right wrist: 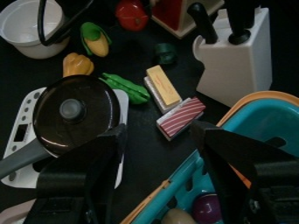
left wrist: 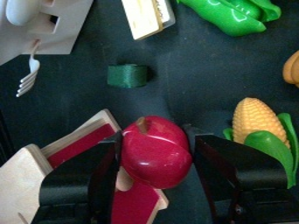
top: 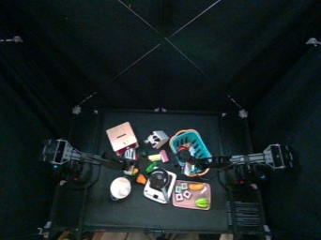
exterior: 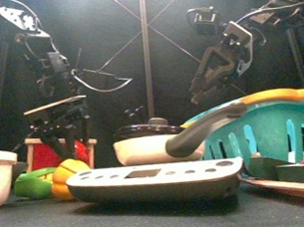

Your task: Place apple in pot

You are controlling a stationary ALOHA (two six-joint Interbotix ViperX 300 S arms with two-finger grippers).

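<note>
The apple (left wrist: 156, 150) is seen in the lower centre of the left wrist view, red and glossy, with a small stem dimple on top. It is clamped between the black fingers (left wrist: 103, 171) of the left gripper (left wrist: 156, 171), one at each flank, beside a wooden box (left wrist: 70, 166) with a red front. Whether the apple is clear of the box or touching it cannot be told.

The apple is judged to be a light, rigid toy with a smooth, somewhat slippery skin. The hold is taken across the widest part, which is considered the soundest place; a grip nearer the top or bottom would be expected to squeeze it out.

The pot (top: 120, 188) is noted at the lower left of the top view, a small whitish round vessel near the table's (top: 94, 211) front edge. Its opening is judged to be only modestly wider than the apple, so a release from directly above is advised.

The right gripper (right wrist: 162, 175) is held high above a teal basket (right wrist: 251, 118), its fingers apart and empty.
</note>
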